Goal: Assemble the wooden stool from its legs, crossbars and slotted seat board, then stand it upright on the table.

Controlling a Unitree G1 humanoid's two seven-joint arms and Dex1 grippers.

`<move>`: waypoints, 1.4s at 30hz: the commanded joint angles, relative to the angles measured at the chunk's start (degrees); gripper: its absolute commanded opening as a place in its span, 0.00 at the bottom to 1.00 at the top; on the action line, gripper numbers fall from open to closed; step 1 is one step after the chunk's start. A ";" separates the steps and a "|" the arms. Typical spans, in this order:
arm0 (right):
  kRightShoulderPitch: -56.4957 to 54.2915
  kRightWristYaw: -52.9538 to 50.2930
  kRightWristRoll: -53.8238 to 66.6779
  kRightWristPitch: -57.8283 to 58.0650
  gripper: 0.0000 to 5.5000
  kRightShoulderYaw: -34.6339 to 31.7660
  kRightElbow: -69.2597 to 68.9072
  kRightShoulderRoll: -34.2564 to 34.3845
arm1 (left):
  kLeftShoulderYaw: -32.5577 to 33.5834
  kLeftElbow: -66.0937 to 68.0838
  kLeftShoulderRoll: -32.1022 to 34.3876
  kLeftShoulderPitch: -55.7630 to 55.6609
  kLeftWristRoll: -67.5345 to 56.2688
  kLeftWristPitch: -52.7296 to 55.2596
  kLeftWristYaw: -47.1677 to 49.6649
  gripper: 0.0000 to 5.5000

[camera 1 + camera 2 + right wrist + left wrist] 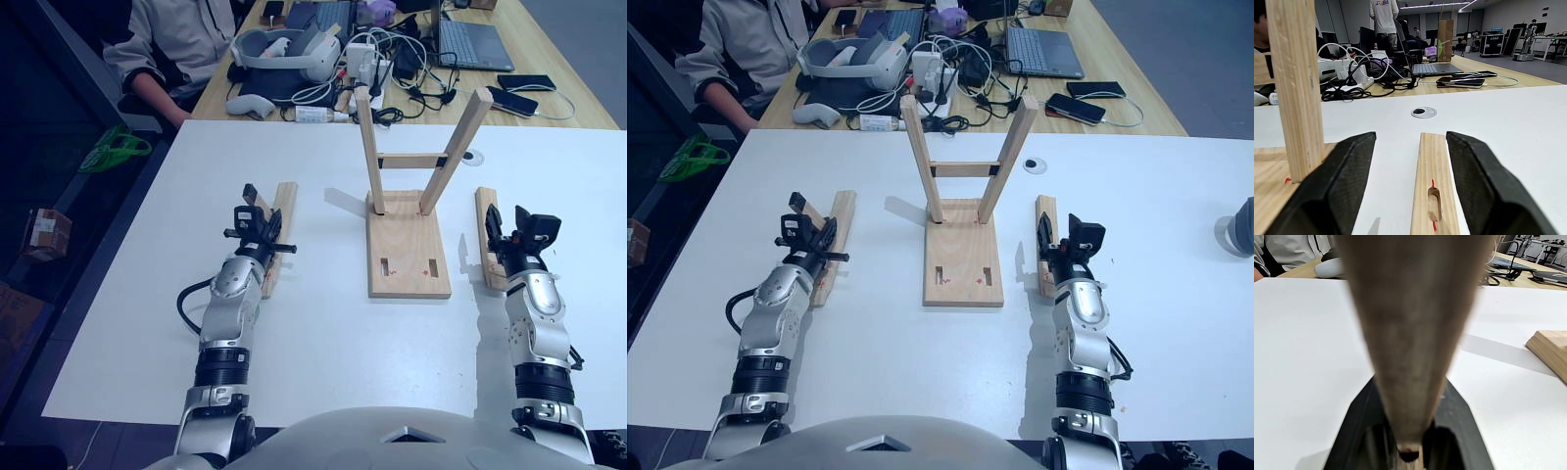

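A: Left side?
B: Left leg (285, 201) lies flat on the table (147, 323), beneath the left gripper (260, 220) jaws and running ahead of them. The jaws pinch an upright crossbar.
A: Right?
B: Right leg (1432, 171) lies below the spread right gripper (511, 235) jaws, touching neither. Seat board (409, 279) is left of them. Upright legs (367, 147) with crossbar (409, 161) stand in its far end.

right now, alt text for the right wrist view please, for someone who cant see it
The right gripper is open, its black fingers above a loose wooden leg lying flat on the white table. Beside it an upright leg stands in the seat board; a desk with a laptop lies beyond.
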 commanded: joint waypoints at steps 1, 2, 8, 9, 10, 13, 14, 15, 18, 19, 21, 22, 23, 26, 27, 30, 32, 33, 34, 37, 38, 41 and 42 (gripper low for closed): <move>-0.52 -0.13 0.15 0.28 0.49 -0.25 0.63 -0.11 | 0.09 0.03 0.21 -1.15 -0.03 -0.76 -0.19 0.11; -0.58 -0.09 0.19 0.32 0.49 -0.29 0.69 -0.17 | 0.15 0.05 0.20 -1.20 -0.04 -0.79 -0.14 0.11; -0.70 -0.01 0.26 0.41 0.49 -0.33 0.86 -0.27 | 0.28 0.09 0.14 -1.18 -0.02 -0.88 0.02 0.11; -0.70 -0.02 0.27 0.41 0.49 -0.34 0.87 -0.27 | 0.28 0.10 0.14 -1.17 -0.01 -0.90 0.03 0.11; -0.70 -0.05 0.25 0.42 0.49 -0.33 0.88 -0.27 | 0.29 0.12 0.14 -1.17 0.01 -0.91 0.05 0.11; -0.72 -0.04 0.17 0.53 0.49 -0.28 0.95 -0.33 | 0.23 0.28 0.19 -1.19 0.18 -0.94 0.14 0.11; -0.74 -0.02 0.18 0.53 0.49 -0.27 0.99 -0.34 | 0.20 0.31 0.21 -1.21 0.22 -0.93 0.15 0.11; -0.75 0.01 0.19 0.53 0.49 -0.27 1.06 -0.34 | 0.04 0.35 0.24 -1.22 0.37 -0.82 0.17 0.11; -0.92 0.06 0.23 0.67 0.49 -0.17 1.12 -0.33 | -0.22 0.47 0.35 -1.30 0.81 0.20 0.62 0.11; -0.94 0.07 0.24 0.68 0.49 -0.16 1.15 -0.33 | -0.20 0.58 0.33 -1.34 0.87 0.34 0.77 0.11; -0.95 0.08 0.26 0.67 0.49 -0.17 1.20 -0.32 | -0.08 0.70 0.20 -1.39 0.80 0.46 0.86 0.11; -0.95 0.09 0.28 0.68 0.49 -0.18 1.22 -0.32 | 0.00 0.55 0.09 -1.33 0.34 0.40 0.37 0.11; -0.96 0.10 0.29 0.68 0.49 -0.19 1.23 -0.31 | 0.07 0.12 0.02 -1.13 0.03 0.04 0.03 0.11; -0.96 0.13 0.39 0.68 0.49 -0.23 1.28 -0.27 | -0.98 -0.82 0.48 -0.56 0.60 -0.04 -0.84 0.11; -0.96 0.12 0.41 0.70 0.49 -0.24 1.28 -0.26 | -1.16 -0.37 0.65 -0.74 1.21 0.62 -0.36 0.11; -0.97 0.13 0.42 0.74 0.49 -0.23 1.29 -0.26 | 0.19 0.14 0.28 -0.97 0.16 -0.01 -0.13 0.11; -0.96 0.12 0.40 0.76 0.49 -0.22 1.28 -0.27 | 0.51 -0.77 0.30 -0.67 -0.80 -0.95 -1.11 0.11; -0.96 0.12 0.39 0.77 0.49 -0.21 1.28 -0.27 | 0.47 -0.72 0.41 -0.79 -0.59 -0.49 -0.84 0.11; -0.97 0.12 0.38 0.78 0.49 -0.20 1.28 -0.27 | 0.61 -0.20 0.43 -1.11 -0.49 0.51 -0.39 0.11; -0.96 0.00 0.31 0.94 0.49 -0.16 1.14 -0.26 | 1.23 0.66 0.32 -1.50 -0.53 0.37 0.37 0.11; -0.95 -0.05 0.29 0.99 0.49 -0.16 1.10 -0.26 | 1.52 0.38 0.20 -1.39 -0.86 -0.25 0.37 0.11; -0.96 -0.12 0.25 1.08 0.49 -0.16 1.12 -0.25 | 1.82 0.23 0.18 -1.54 -1.21 0.36 0.54 0.11; -0.98 -0.12 0.26 1.13 0.49 -0.15 1.14 -0.25 | 1.77 0.57 0.31 -1.78 -1.22 1.15 0.52 0.11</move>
